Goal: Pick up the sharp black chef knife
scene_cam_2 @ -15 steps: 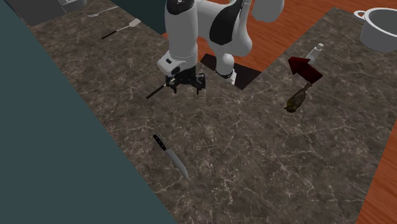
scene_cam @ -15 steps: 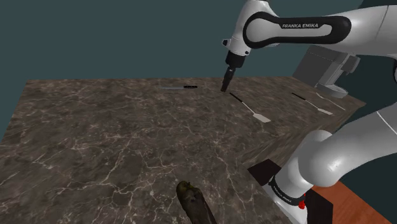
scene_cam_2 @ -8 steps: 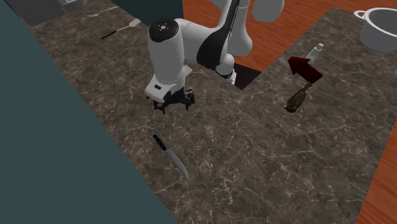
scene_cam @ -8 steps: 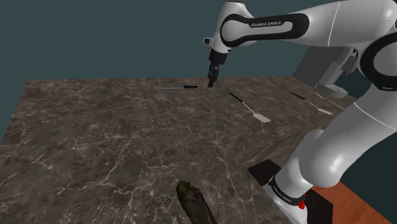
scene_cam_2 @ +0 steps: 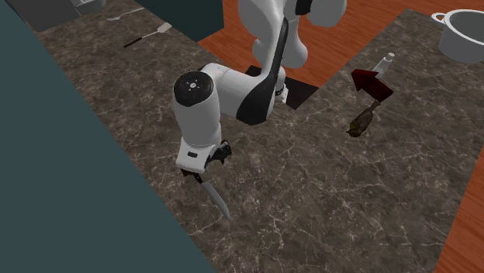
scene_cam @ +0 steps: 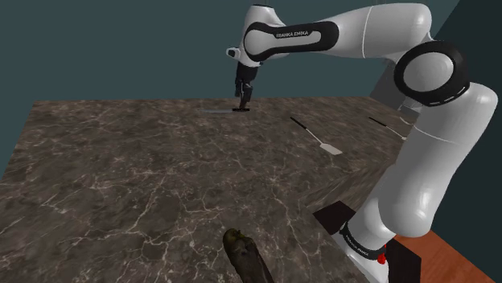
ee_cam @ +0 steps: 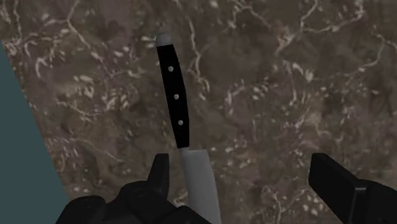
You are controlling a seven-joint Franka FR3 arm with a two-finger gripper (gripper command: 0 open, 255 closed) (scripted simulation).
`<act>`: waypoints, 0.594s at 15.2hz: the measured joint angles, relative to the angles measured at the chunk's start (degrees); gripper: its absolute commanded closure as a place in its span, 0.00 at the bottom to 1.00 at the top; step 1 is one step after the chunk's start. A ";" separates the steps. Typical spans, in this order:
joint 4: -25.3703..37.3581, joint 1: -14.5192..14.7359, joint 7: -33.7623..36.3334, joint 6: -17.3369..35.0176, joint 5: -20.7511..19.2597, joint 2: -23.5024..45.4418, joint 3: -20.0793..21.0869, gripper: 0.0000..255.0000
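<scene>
The chef knife (scene_cam: 224,109) lies flat on the dark marble counter (scene_cam: 145,169) near its far edge, by the teal wall. It has a black riveted handle (ee_cam: 175,95) and a grey blade (ee_cam: 198,184). My gripper (scene_cam: 243,103) hangs just over the knife's handle end, pointing down. In the second exterior view the gripper (scene_cam_2: 203,172) covers the handle and the blade (scene_cam_2: 219,200) sticks out below it. My gripper (ee_cam: 245,181) is open in the wrist view. The blade lies between the fingers, close beside one fingertip (ee_cam: 159,173) and far from the other (ee_cam: 334,181).
A spatula (scene_cam: 318,137) and another utensil (scene_cam: 394,129) lie toward the shoulder view's right. A dark bottle (scene_cam: 245,257) lies at the counter's near edge. A dark red object (scene_cam_2: 371,84) and a pot (scene_cam_2: 463,35) stand beyond the bottle (scene_cam_2: 361,122). The wall (scene_cam_2: 62,194) borders the knife's side.
The arm has swung toward the shoulder view's left, from above the spatula's handle to over the knife, and has come lower. The knife has not moved.
</scene>
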 measured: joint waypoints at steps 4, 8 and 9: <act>8.08 0.31 -6.39 -0.23 -0.17 7.26 1.31 0.00; 7.43 0.30 -7.43 2.00 -0.23 8.72 1.55 0.00; 7.21 0.29 -7.46 2.52 -0.23 9.01 1.55 0.00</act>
